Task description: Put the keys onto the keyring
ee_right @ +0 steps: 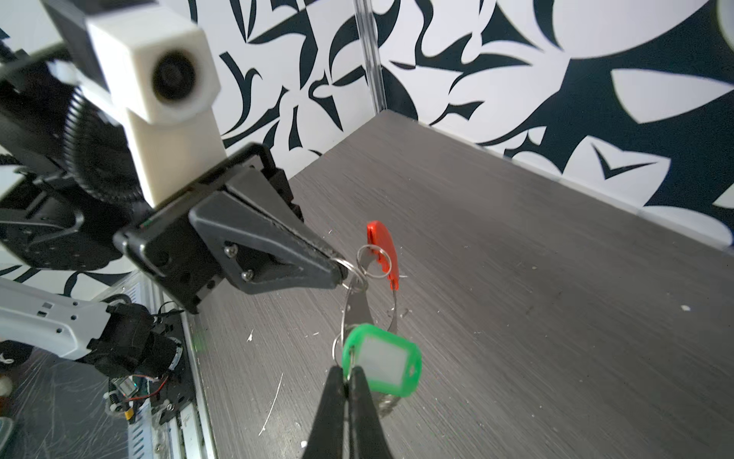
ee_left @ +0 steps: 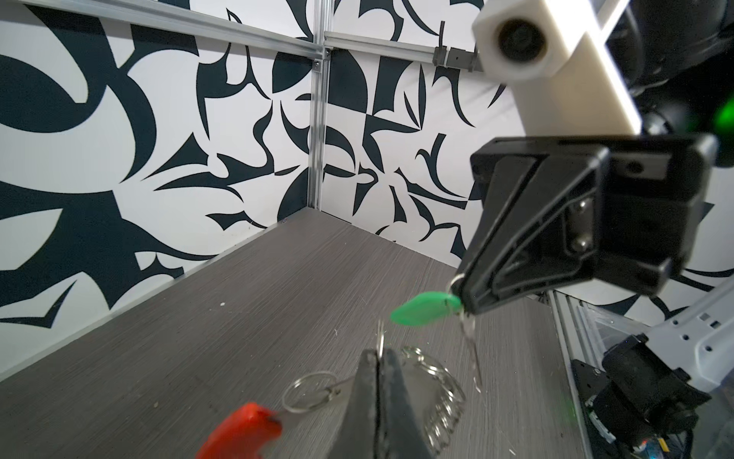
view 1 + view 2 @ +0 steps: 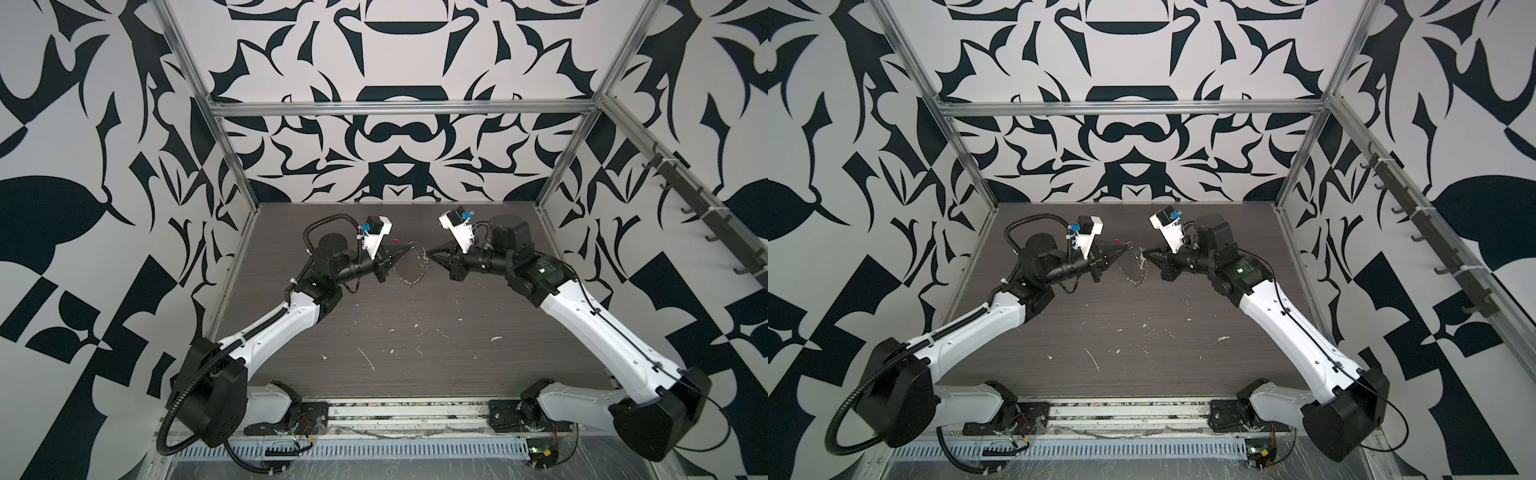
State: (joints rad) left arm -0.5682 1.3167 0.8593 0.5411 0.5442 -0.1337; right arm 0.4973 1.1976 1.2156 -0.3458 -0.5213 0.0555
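Where the arms meet at mid-frame in both top views, the left gripper (image 1: 340, 274) clamps a ring of the keyring (image 3: 413, 280). The right gripper (image 2: 460, 308) pinches the green key tag (image 1: 383, 359) at its ring end, just beside the keyring and clear of the table (image 3: 415, 332).

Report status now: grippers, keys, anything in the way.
Left gripper shut on keyring, off the table. Right gripper shut on green tag at its ring; threaded or not, cannot tell. Red tag dangles beside left tips.
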